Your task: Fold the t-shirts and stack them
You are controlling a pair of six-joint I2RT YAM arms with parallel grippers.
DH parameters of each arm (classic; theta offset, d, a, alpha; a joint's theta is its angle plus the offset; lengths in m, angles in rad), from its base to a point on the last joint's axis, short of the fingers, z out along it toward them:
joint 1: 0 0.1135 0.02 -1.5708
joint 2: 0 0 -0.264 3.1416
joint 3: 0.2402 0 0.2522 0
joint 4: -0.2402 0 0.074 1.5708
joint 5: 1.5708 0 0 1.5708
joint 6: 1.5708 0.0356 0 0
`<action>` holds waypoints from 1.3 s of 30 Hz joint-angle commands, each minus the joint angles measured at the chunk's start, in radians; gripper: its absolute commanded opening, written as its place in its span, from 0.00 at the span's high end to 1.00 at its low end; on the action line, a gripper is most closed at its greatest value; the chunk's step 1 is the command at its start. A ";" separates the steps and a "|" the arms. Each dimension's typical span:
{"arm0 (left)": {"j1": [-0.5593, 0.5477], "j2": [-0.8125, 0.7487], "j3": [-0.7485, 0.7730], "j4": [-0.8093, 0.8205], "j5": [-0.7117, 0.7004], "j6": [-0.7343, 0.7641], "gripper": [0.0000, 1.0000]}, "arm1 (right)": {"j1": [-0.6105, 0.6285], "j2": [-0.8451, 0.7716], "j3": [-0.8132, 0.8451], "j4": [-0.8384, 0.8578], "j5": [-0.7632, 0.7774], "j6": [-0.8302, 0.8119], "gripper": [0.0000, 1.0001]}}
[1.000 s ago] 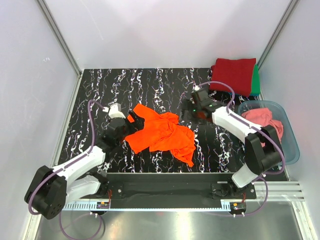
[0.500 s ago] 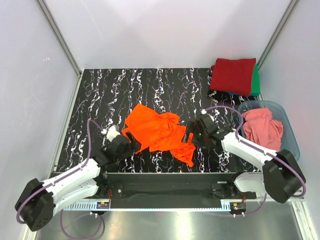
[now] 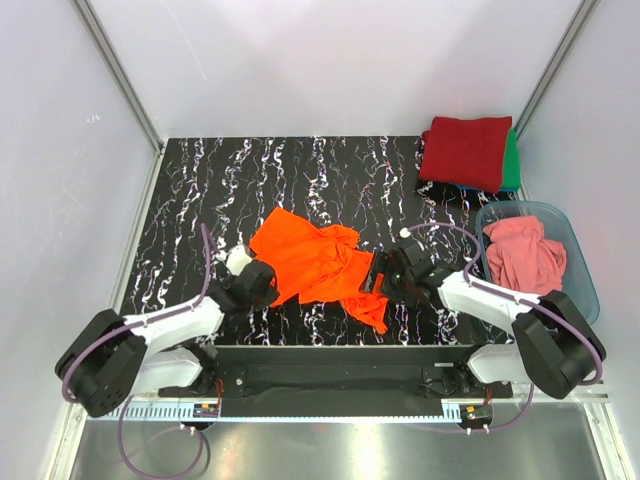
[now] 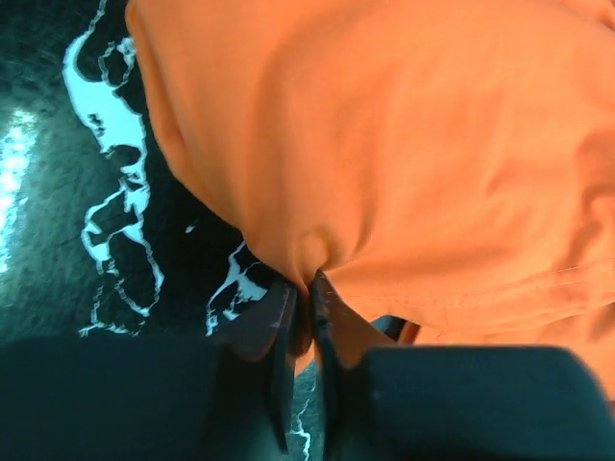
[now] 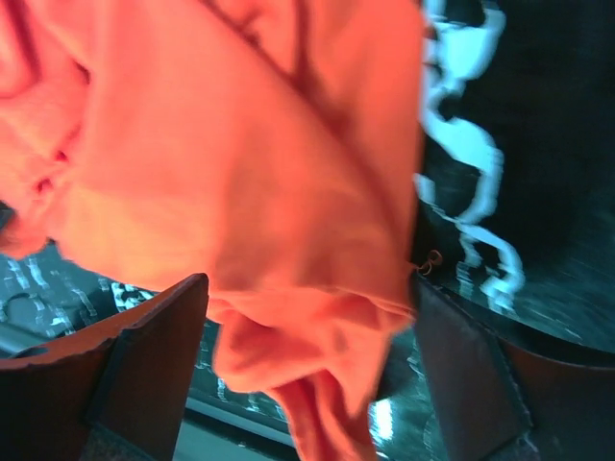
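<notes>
Grip: my left jaws pinch orange t-shirt (image 4: 413,144) at its left hem | right jaws wide, straddling its right edge | aim: spread it flat for folding.

There are one orange t-shirt (image 3: 315,262), one salmon-pink t-shirt (image 3: 525,255), one dark red t-shirt (image 3: 466,150), one green t-shirt (image 3: 513,160), one tub (image 3: 584,285) and two end effectors (image 3: 264,284) (image 3: 378,276).

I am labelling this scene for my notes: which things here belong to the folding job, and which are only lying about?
Job: orange t-shirt, salmon-pink t-shirt, dark red folded t-shirt, green folded t-shirt.
Lying about: blue-grey plastic tub.
</notes>
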 commanded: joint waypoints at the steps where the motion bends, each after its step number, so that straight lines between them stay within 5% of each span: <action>1: -0.004 -0.079 -0.004 -0.070 -0.038 0.015 0.93 | 0.030 0.072 -0.035 0.063 -0.047 0.010 0.12; 4: 0.000 -0.168 0.022 -0.142 -0.081 0.023 1.00 | 0.053 0.117 -0.021 0.069 -0.056 0.001 0.23; 13: 0.128 -0.391 0.172 -0.320 -0.075 0.127 1.00 | 0.059 0.045 0.037 -0.044 0.035 -0.051 1.00; 26: 0.148 -0.577 0.713 -0.621 -0.283 0.288 1.00 | 0.058 -0.345 0.535 -0.575 0.488 -0.357 1.00; 39: 0.148 -0.617 0.948 -0.650 -0.308 0.482 1.00 | 0.056 -0.396 0.793 -0.689 0.510 -0.443 1.00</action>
